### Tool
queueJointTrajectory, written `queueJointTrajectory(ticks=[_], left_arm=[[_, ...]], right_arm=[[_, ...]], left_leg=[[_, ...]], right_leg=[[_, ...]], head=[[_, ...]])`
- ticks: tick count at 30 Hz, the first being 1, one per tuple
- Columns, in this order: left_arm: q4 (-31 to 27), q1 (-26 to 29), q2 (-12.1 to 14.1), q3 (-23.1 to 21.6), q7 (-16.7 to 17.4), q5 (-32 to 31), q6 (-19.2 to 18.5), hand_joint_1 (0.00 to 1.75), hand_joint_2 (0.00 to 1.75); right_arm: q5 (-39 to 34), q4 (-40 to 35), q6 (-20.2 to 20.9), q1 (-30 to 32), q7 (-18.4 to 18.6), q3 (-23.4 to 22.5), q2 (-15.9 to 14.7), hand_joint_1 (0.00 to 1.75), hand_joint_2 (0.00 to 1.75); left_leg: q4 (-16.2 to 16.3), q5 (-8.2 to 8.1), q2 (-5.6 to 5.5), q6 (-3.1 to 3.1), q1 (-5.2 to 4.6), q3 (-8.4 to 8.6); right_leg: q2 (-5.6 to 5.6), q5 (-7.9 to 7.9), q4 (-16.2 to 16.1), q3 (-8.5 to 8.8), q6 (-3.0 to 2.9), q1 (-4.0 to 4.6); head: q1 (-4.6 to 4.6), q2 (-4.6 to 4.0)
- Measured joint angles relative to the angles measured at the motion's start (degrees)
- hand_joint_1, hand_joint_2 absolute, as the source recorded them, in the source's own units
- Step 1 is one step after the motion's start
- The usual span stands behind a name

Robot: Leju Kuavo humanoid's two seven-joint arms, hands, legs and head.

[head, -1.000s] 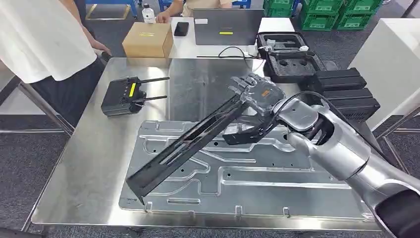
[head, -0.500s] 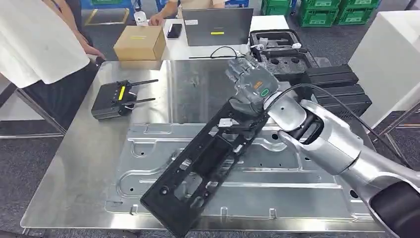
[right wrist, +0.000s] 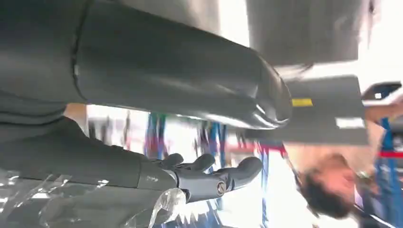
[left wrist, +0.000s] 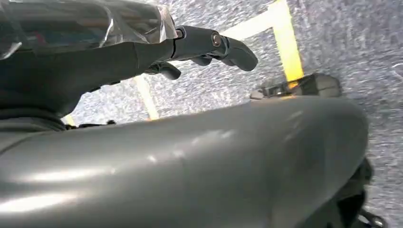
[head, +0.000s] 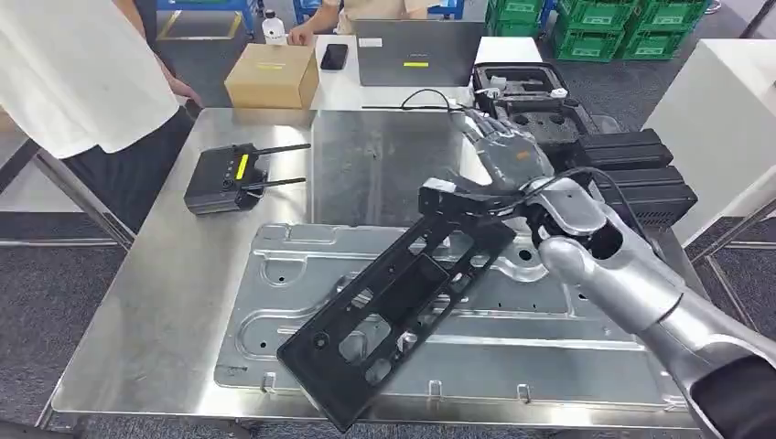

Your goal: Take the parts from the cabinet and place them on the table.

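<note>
A long black perforated part (head: pixel 393 302) lies flat and slanted across the big stamped silver plate (head: pixel 567 357) on the steel table (head: pixel 156 302). Its lower end reaches the table's near edge. Its upper end sits right by the wrist of my right hand (head: pixel 503 151), whose fingers are spread and point away from the part with nothing between them. In the right wrist view the right hand (right wrist: pixel 204 178) shows stretched fingers that grip nothing. My left hand (left wrist: pixel 209 45) hangs over the grey floor, loosely extended and holding nothing.
A black remote with antennas (head: pixel 224 178) lies at the table's left rear. Behind are a cardboard box (head: pixel 272 75), a laptop (head: pixel 416 50) and a black foam case (head: pixel 531 114). Black boxes (head: pixel 641 169) stand at the right. A person in a white shirt (head: pixel 73 64) stands at the left.
The black part turned from standing on its edge to lying flat on the plate. My right hand rolled over and its fingers came off the part's upper end.
</note>
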Motion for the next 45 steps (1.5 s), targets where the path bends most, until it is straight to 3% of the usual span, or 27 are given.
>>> queueJointTrajectory(ticks=[1,3,4,5,8,10,13,14,15,16,18,19,20,21,24,25,26,28,30,31,34,35,36,39,41,43,45], left_arm=[[0.0,0.15,0.0,0.04,0.35,0.06,0.0,0.0,0.0],[0.0,0.2,0.02,0.24,1.16,0.15,0.11,0.0,0.0],[0.0,0.19,0.07,0.37,1.6,0.17,0.09,0.0,0.0],[0.0,0.13,0.09,0.39,2.06,0.2,0.09,0.0,0.0],[0.0,0.3,0.09,0.63,2.67,0.24,0.09,0.0,0.0],[0.0,0.34,0.11,1.09,2.69,0.26,0.09,0.0,0.0],[0.0,0.29,0.11,1.38,2.71,0.26,0.09,0.0,0.0],[0.0,0.36,0.09,1.44,2.71,0.22,0.09,0.0,0.0],[0.0,0.4,0.09,1.53,2.71,0.2,0.09,0.0,0.0],[0.0,0.39,0.09,1.62,2.69,0.18,0.09,0.0,0.0],[0.0,0.32,0.11,1.7,2.69,0.15,0.09,0.0,0.0],[0.0,0.24,0.13,1.77,2.62,0.15,0.09,0.0,0.0],[0.0,0.06,0.15,1.81,2.6,0.13,0.09,0.0,0.0],[0.0,-0.04,0.13,1.83,2.56,0.11,0.09,0.0,0.0],[0.0,0.18,0.13,1.88,2.53,0.07,0.09,0.0,0.0],[0.0,0.16,0.13,1.9,2.53,0.04,0.24,0.0,0.0],[0.0,0.02,0.18,1.92,2.51,0.02,0.32,0.0,0.0],[0.0,0.0,0.11,2.05,2.51,0.0,0.55,0.0,0.0],[0.0,0.08,0.11,2.3,2.53,0.0,0.55,0.0,0.0],[0.0,0.1,0.11,2.34,2.55,0.0,0.55,0.0,0.0],[0.0,0.05,0.11,2.6,2.69,0.0,0.68,0.0,0.0],[0.0,-0.02,0.28,2.75,2.69,-0.02,0.68,0.0,0.0],[0.0,-0.13,0.28,2.78,2.77,0.0,0.68,0.0,0.0],[0.0,-0.04,0.31,2.8,3.32,-0.07,0.66,0.0,0.0],[0.0,-0.05,0.33,2.8,3.89,-0.07,0.66,0.0,0.0],[0.0,-0.1,0.33,2.82,3.67,-0.04,0.66,0.0,0.0],[0.0,-0.03,0.33,2.82,3.45,-0.02,0.66,0.0,0.0]], right_arm=[[-3.25,-0.95,-1.58,1.06,0.5,-1.15,-1.3,0.0,0.0],[-9.73,-3.0,-5.95,2.9,1.18,-3.74,-3.47,0.0,0.0],[-13.58,-4.35,-8.05,3.93,1.18,-5.2,-4.63,0.0,0.0],[-17.03,-5.49,-10.27,4.9,1.13,-6.32,-5.46,0.0,0.0],[-28.37,-10.19,-16.61,9.24,0.04,-10.86,-8.81,0.0,0.0],[-32.08,-13.45,-19.06,11.28,-0.51,-13.73,-10.6,0.0,0.0],[-34.52,-19.16,-22.5,15.67,-0.88,-17.52,-13.72,0.0,0.0],[-34.54,-20.84,-23.27,17.21,-0.88,-18.26,-14.61,0.0,0.0],[-34.39,-22.78,-23.97,18.93,-0.85,-19.33,-15.9,0.0,0.0],[-33.95,-24.75,-24.71,20.84,-0.86,-20.32,-16.91,0.0,0.0],[-33.05,-28.48,-25.48,23.34,-0.75,-22.6,-18.79,0.0,0.0],[-32.64,-29.95,-25.7,24.15,-0.68,-23.56,-19.54,0.0,0.0],[-31.9,-31.55,-25.98,25.29,-0.57,-24.6,-20.75,0.0,0.0],[-31.03,-33.3,-26.05,26.87,-0.38,-25.69,-22.13,0.0,0.0],[-29.01,-36.93,-26.24,30.55,-0.07,-28.32,-23.42,0.0,0.0],[-28.79,-37.89,-26.44,31.92,-0.2,-29.35,-24.01,0.0,0.0],[-28.4,-38.92,-26.57,33.03,-0.46,-30.42,-24.41,0.0,0.0],[-27.98,-40.37,-26.86,35.62,-1.03,-32.28,-24.91,0.0,0.0],[-27.66,-41.81,-26.9,38.51,-1.91,-33.99,-24.91,0.0,0.0],[-27.31,-42.44,-26.96,39.65,-2.25,-34.75,-24.91,0.0,0.0],[-26.45,-44.37,-27.1,42.12,-2.87,-36.78,-25.04,0.0,0.0],[-26.09,-45.04,-27.25,43.11,-3.04,-37.57,-25.06,0.0,0.0],[-25.93,-45.7,-27.36,44.02,-3.11,-38.22,-25.06,0.0,0.0],[-25.36,-47.1,-27.38,46.5,-3.46,-39.76,-25.06,0.0,0.0],[-25.1,-48.11,-27.16,47.5,-3.65,-40.67,-25.06,0.0,0.0],[-24.66,-49.11,-27.16,49.11,-3.7,-41.57,-25.06,0.0,0.0],[-24.27,-49.85,-27.18,50.72,-3.7,-42.12,-25.06,0.0,0.0]], left_leg=[[0.04,-0.08,-0.03,-0.03,0.13,0.13],[0.26,-0.44,-0.02,-0.51,0.29,0.41],[0.43,-0.69,0.03,-0.89,-0.02,0.39],[0.7,-0.94,-0.01,-1.16,-0.25,0.3],[0.49,-0.97,0.07,-1.48,-0.12,0.46],[2.31,-2.67,0.14,-2.04,0.12,-0.37],[16.93,-9.98,0.13,-2.63,0.27,-6.37],[20.13,-10.84,0.13,-2.61,0.26,-7.75],[20.58,-10.49,0.13,-2.46,0.26,-7.92],[18.08,-8.97,0.13,-2.21,0.24,-6.67],[7.8,-4.24,0.06,-1.22,-0.09,-1.48],[2.54,-2.38,-0.01,-0.29,-0.41,1.18],[0.46,-2.77,0.42,-0.31,-0.61,2.48],[0.47,-2.51,0.56,-0.86,-0.63,2.27],[-0.01,-2.17,0.43,-0.34,-0.8,2.26],[-0.36,-1.71,0.65,-0.01,-0.34,2.45],[-0.44,-1.54,0.66,0.34,-0.22,2.26],[-0.43,-1.46,0.66,0.46,-0.18,2.08],[-0.37,-1.35,0.66,0.3,-0.01,1.94],[-0.31,-1.29,0.65,0.17,0.13,1.92],[0.44,-1.61,0.62,-0.73,0.65,1.87],[0.96,-1.98,0.58,-1.34,0.17,1.54],[1.07,-1.95,0.55,-1.56,0.09,1.34],[0.74,-1.46,0.43,-2.33,0.43,1.26],[3.99,-4.15,0.45,-2.79,0.62,-0.13],[14.04,-9.33,0.44,-3.22,0.62,-4.49],[21.12,-11.44,0.43,-3.11,0.6,-7.62]], right_leg=[[-0.02,2.13,-3.5,1.72,0.13,-0.16],[-0.36,7.21,-14.85,7.5,0.54,-0.62],[-0.66,7.27,-18.47,9.04,0.76,-0.77],[0.0,7.67,-18.56,9.13,-0.21,-0.45],[0.08,7.5,-18.36,9.01,-1.33,-0.17],[0.06,7.72,-18.53,9.08,-2.11,-0.46],[0.07,7.69,-18.5,9.05,-2.55,-0.38],[0.09,7.69,-18.49,9.05,-2.55,-0.29],[0.13,7.69,-18.47,9.07,-2.55,-0.23],[0.15,7.69,-18.47,9.13,-2.55,-0.12],[0.36,7.7,-18.49,9.21,-2.52,0.08],[0.38,7.73,-18.52,9.22,-2.5,-0.03],[0.62,7.68,-18.31,8.91,-2.37,0.6],[0.71,7.79,-18.36,8.82,-2.24,0.49],[0.56,8.07,-18.49,9.03,-1.28,0.02],[0.45,7.28,-17.56,8.74,-1.12,-0.3],[0.38,4.68,-14.61,7.42,-0.95,-0.13],[0.38,-0.46,-4.96,3.53,-0.45,-0.17],[0.32,-1.97,0.24,1.73,0.01,-0.35],[0.25,-0.84,-1.28,2.78,0.22,-0.54],[-0.16,5.48,-16.17,11.37,1.35,-1.45],[0.25,4.59,-18.08,12.13,1.31,-1.15],[0.55,4.99,-18.05,11.84,0.14,-1.26],[0.41,5.32,-17.99,11.45,-1.11,-0.94],[0.23,5.63,-18.07,11.33,-1.83,-1.02],[0.15,5.75,-18.06,10.95,-2.13,-0.89],[0.11,5.86,-18.05,10.71,-2.3,-0.63]], head=[[0.0,0.0],[0.0,0.0],[0.0,0.0],[0.0,0.0],[-0.02,0.0],[-0.04,0.0],[-0.07,0.0],[-0.07,0.0],[-0.07,0.0],[-0.07,0.0],[-0.07,0.0],[-0.07,0.0],[-0.07,0.0],[-0.02,0.0],[-0.06,0.0],[-0.04,0.0],[0.04,0.0],[0.04,0.0],[0.07,0.0],[0.09,0.0],[0.09,0.0],[0.13,0.0],[0.06,0.0],[0.07,0.0],[0.04,0.0],[0.04,0.0],[0.07,0.0]])
